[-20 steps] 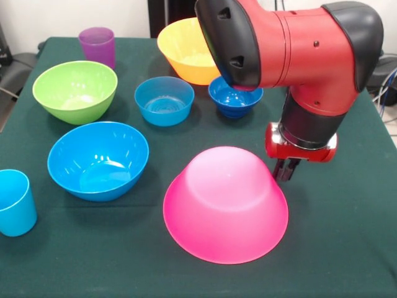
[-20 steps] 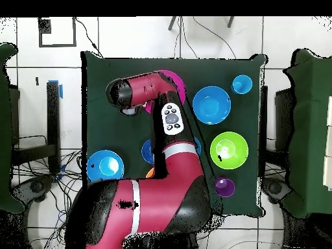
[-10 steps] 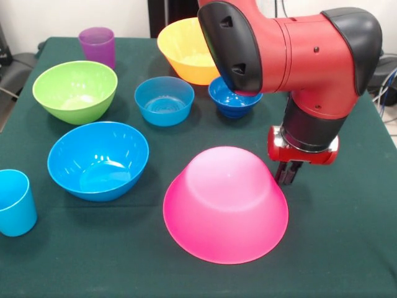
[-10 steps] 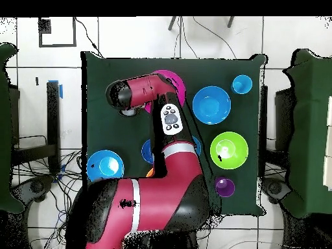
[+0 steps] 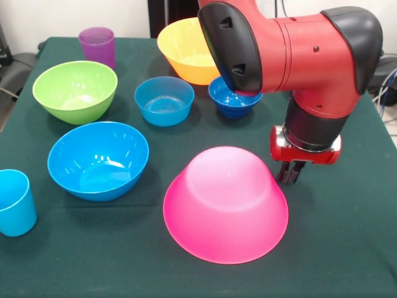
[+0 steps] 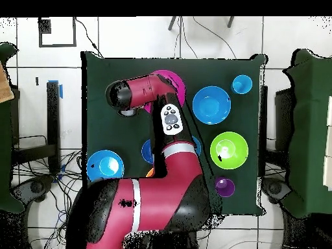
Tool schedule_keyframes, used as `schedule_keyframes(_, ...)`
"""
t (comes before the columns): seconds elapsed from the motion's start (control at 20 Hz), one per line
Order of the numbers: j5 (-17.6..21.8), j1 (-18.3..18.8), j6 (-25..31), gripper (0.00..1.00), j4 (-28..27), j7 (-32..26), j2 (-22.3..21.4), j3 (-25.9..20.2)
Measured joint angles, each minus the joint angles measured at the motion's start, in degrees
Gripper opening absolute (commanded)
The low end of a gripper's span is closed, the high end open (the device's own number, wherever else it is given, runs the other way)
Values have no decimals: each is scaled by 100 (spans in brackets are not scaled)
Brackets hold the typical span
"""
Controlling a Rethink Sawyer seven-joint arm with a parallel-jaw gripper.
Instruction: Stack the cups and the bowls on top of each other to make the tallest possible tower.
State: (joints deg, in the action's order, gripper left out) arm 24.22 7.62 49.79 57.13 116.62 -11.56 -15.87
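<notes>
The big glossy pink plastic bowl lies upside down on the dark green tablecloth. The red and black arm's gripper hangs just beside its rim on the cloth side; fingers close together, nothing held. The big orange bowl and small dark-blue bowl stand apart behind. Medium blue bowl, green bowl, purple tumbler and light blue tumbler stand separately; nothing stacked
</notes>
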Motion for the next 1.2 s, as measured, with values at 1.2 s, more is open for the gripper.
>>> schedule_keyframes(1.2, -587, -82, 1, 0, -762, 0, 368, -620)
